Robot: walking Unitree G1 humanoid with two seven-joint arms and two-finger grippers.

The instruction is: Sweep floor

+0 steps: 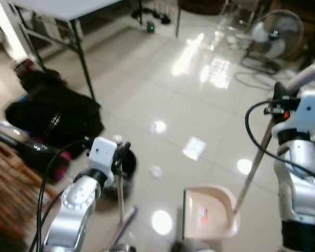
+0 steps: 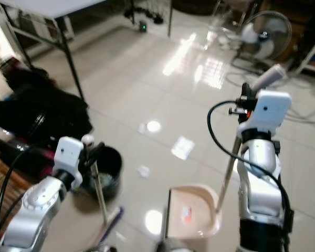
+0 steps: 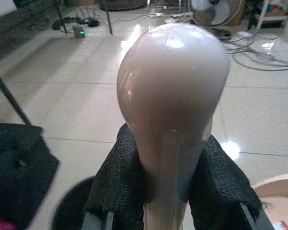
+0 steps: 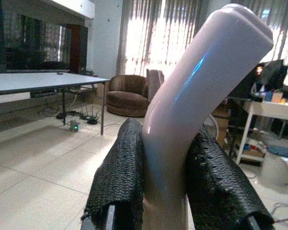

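A pale pink dustpan point(image 1: 209, 211) sits on the glossy tiled floor point(image 1: 163, 89) at the near edge of the scene, at about six o'clock, its mouth facing nine o'clock. Its long thin handle point(image 1: 254, 167) rises toward one o'clock to the right pincer point(image 1: 278, 104), which is closed around the pole just below its curved pale grip; in the right wrist view both black padded fingers point(image 4: 119, 182) press against that grip point(image 4: 197, 91).

At about seven o'clock, the left pincer point(image 1: 121, 152) is clamped on the broom handle point(image 1: 120, 197), which drops almost straight down to the floor; the broom head point(image 2: 111, 224) lies blurred near the bottom edge. In the left wrist view the rounded pink handle top point(image 3: 173, 91) stands between the two black fingers point(image 3: 116, 191).

Just behind the left pincer stands a small black bin point(image 1: 127, 173). Small white scraps point(image 1: 155, 170) lie on the tiles beyond the dustpan, with a larger pale piece point(image 1: 194, 147) toward twelve o'clock.

At nine o'clock a heap of black bags point(image 1: 55, 113) rests on the floor beside wicker furniture point(image 1: 8, 184). Farther off, at eleven o'clock, stands a white-topped desk point(image 1: 63, 8) on black legs. At two o'clock, far back, a floor fan point(image 1: 275, 37) stands among loose cables point(image 1: 252, 79).
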